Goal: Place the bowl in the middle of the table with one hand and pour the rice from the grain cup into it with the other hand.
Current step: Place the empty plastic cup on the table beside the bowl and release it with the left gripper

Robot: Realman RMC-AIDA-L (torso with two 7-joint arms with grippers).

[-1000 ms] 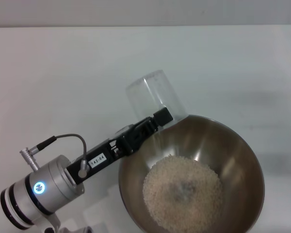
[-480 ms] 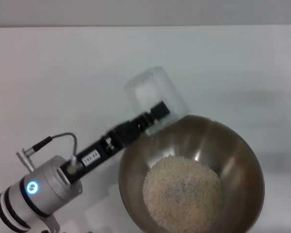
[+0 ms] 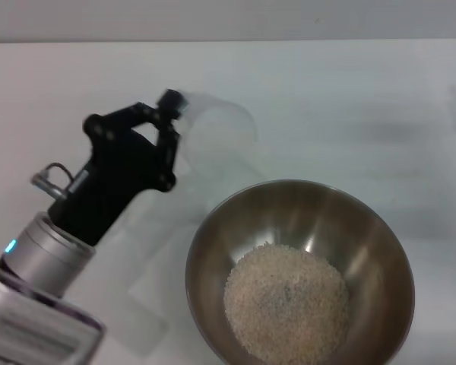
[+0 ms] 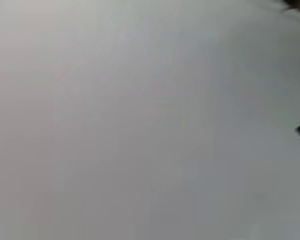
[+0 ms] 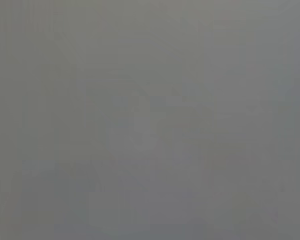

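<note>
From the head view we see the bowl (image 3: 300,274) sitting on the white table (image 3: 349,99), near the lower right, mouth up. The rice (image 3: 286,298) lies heaped at its bottom. Up and to the left of the bowl, clear of its rim, is the grain cup (image 3: 216,137), blurred and translucent. It looks tipped rather than upright, but we cannot tell its long axis or which way its mouth points. The left gripper (image 3: 171,133) is at the cup's left side, its black fingers (image 3: 167,103) against the cup wall and apparently clasping it. The arm runs down toward the lower left corner. We see no rice inside the cup.

The left wrist view shows us only bare table surface and a small dark bit at one edge; neither cup nor bowl appears there.

The right wrist view is a flat grey field. The right gripper appears in no view.
</note>
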